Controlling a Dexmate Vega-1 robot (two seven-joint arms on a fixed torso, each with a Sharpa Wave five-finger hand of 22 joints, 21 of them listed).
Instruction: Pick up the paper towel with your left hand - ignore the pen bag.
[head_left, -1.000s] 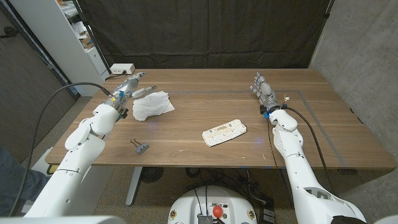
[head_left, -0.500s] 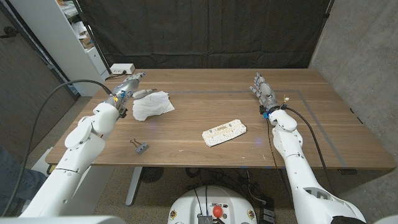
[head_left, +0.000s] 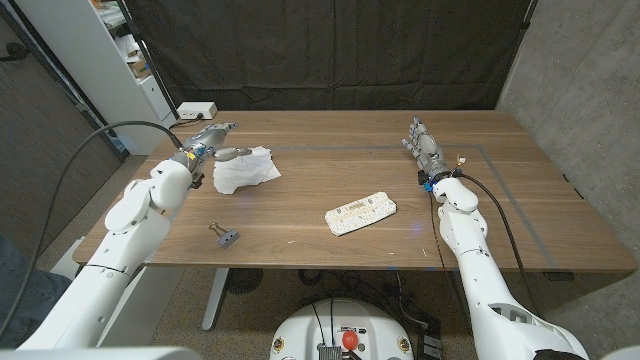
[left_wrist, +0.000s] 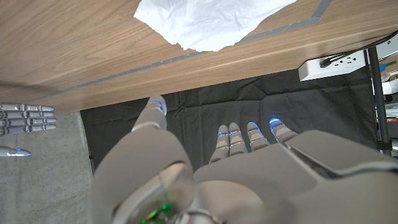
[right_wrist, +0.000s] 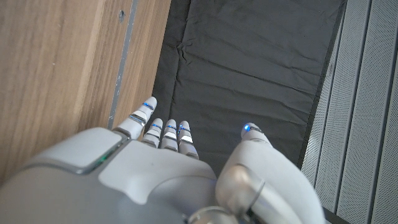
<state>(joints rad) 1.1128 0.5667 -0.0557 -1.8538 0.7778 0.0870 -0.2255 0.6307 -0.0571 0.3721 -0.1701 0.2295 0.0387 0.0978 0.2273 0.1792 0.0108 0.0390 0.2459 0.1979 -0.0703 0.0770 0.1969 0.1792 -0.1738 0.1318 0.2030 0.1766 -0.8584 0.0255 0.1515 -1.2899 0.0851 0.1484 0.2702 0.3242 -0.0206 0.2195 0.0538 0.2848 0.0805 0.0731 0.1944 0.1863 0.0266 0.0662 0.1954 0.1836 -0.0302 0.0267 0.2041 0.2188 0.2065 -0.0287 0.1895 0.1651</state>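
Observation:
A crumpled white paper towel (head_left: 245, 169) lies on the wooden table (head_left: 330, 185) at the left, its edge also seen in the left wrist view (left_wrist: 199, 22). My left hand (head_left: 212, 141) hovers just beyond the towel's far left corner, fingers apart and empty, thumb over the towel's rim; the left wrist view shows the same hand (left_wrist: 205, 168) with fingers spread. The pale patterned pen bag (head_left: 361, 213) lies near the table's middle. My right hand (head_left: 422, 143) stands open at the right, holding nothing, and shows in its own wrist view (right_wrist: 168, 155).
A small grey binder clip (head_left: 225, 237) lies near the front left edge. A white power strip (head_left: 197, 109) sits at the back left corner, with a white shelf (head_left: 115, 60) beyond it. A dark curtain hangs behind the table.
My left hand has shifted slightly to the right, closer over the towel's far corner. The towel, pen bag and right hand have not moved.

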